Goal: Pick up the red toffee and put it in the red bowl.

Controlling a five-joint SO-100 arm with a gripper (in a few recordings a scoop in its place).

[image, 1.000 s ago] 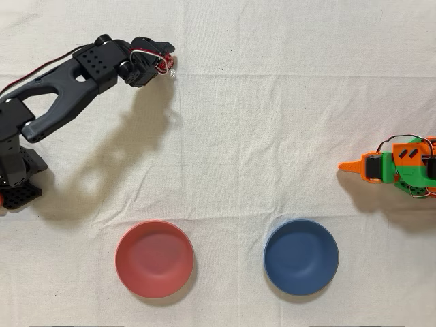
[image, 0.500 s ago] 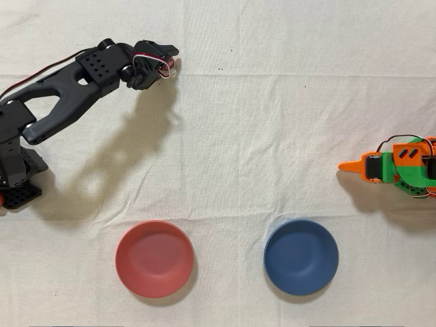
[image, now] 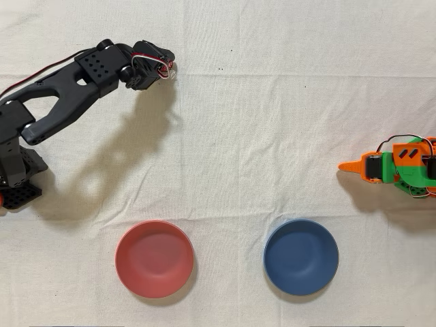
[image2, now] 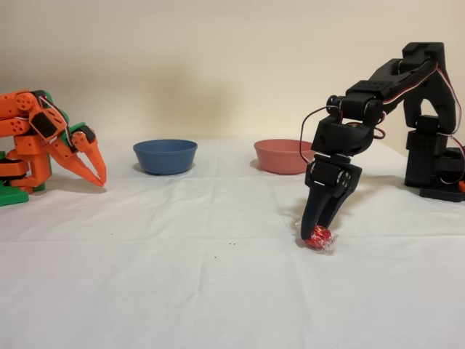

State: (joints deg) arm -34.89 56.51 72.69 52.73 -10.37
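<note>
In the fixed view the red toffee (image2: 320, 238) lies low on the white cloth, shiny red with a crinkled clear end. My black gripper (image2: 315, 231) points straight down with its fingertips closing on the toffee from above. From overhead the gripper (image: 170, 67) sits at the upper left, and a whitish bit of the toffee's wrapper (image: 174, 69) peeks out beside it. The red bowl (image: 154, 259) stands at the bottom left of the overhead view, far from the gripper. In the fixed view the red bowl (image2: 283, 156) stands behind the arm.
A dark blue bowl (image: 300, 257) stands to the right of the red one in the overhead view. The idle orange arm (image: 398, 167) rests at the right edge. My arm's base (image: 17, 170) stands at the left edge. White cloth lies between the gripper and the bowls.
The fingers spread a little wider half a second ago and are now drawing together over the toffee. The arm has hardly shifted otherwise.
</note>
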